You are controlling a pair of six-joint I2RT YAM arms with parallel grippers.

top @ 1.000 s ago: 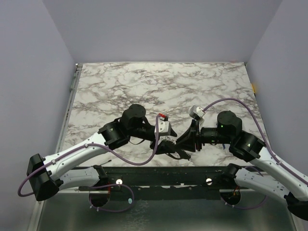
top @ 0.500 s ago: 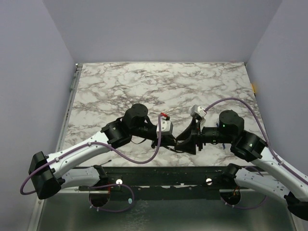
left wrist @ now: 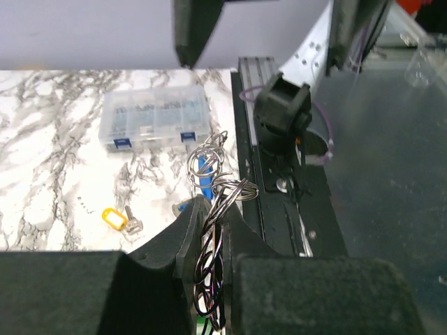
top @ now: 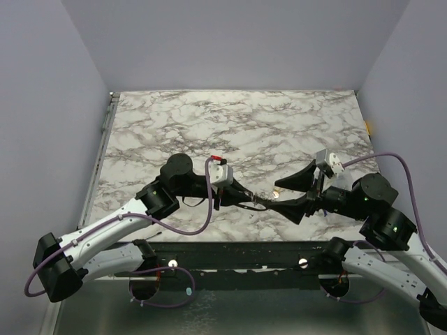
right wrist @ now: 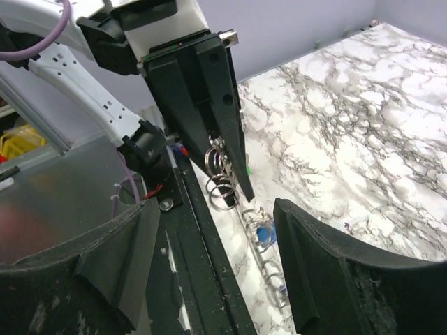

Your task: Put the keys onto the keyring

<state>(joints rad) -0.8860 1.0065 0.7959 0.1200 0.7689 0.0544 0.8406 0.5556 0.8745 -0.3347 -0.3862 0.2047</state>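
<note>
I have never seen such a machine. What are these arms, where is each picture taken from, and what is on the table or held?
These are two robot arms bolted at the near edge of a marble-patterned table. Each ends in a two-finger claw, a gripper. The wide picture comes from a camera above and behind the arms; the other two from cameras on the wrists. The left gripper is shut on the keyring, a bunch of thin silver loops. The right gripper stands open facing it, holding nothing. On the table lie a yellow key and a clear plastic box.
</note>
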